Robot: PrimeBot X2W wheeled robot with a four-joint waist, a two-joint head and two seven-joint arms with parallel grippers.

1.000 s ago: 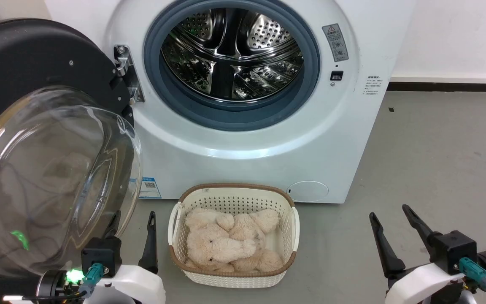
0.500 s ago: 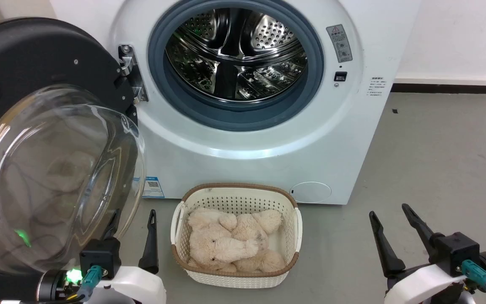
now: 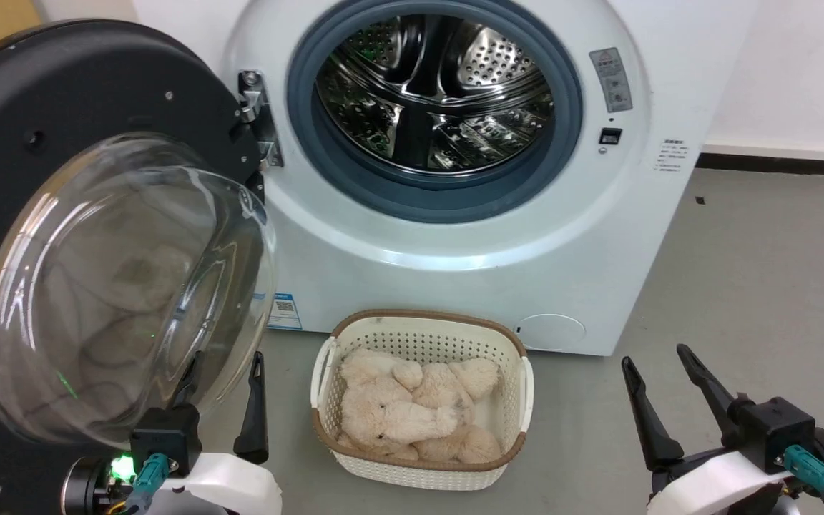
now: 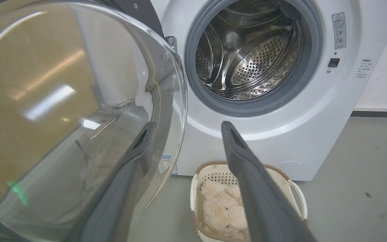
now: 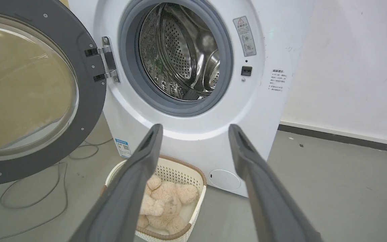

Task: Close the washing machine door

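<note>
"Head view, quick: where's the door?"
"Left side of frame. That washing machine door (image 3: 119, 272) is swung wide open, clear bowl bulging toward the cam, black rim round it. It hangs on the metal hinge (image 3: 258, 118) at the left edge of the washing machine (image 3: 455, 257)."
"And the machine?"
"Top centre. Steel drum (image 3: 433, 93) is open to view w/ the grey gasket (image 3: 448, 204) round it. Blue label (image 3: 283, 309) sits low on the front, just beside the glass."
"Claws?"
"Lower left, the left gripper (image 3: 227, 361) has its fingers spread wide, nothing held. One finger shows thru the bowl, the other is just right of it. Touching the glass or not, can't tell. Left wrist view agrees: one finger overlaps the bowl's edge, the other is out in front of the machine."
"Right one?"
"Lower right, the right gripper (image 3: 655, 355) is also wide apart and empty, well away from door & machine. Right wrist view has the drum opening above the gap betw. its fingers."
"On the floor?"
"White basket (image 3: 423, 325) w/ plush toys (image 3: 412, 415), bottom centre, just in front of the machine, betw. both grippers. Right wrist view shows a cable (image 5: 45, 201) lower left, below the door."
</note>
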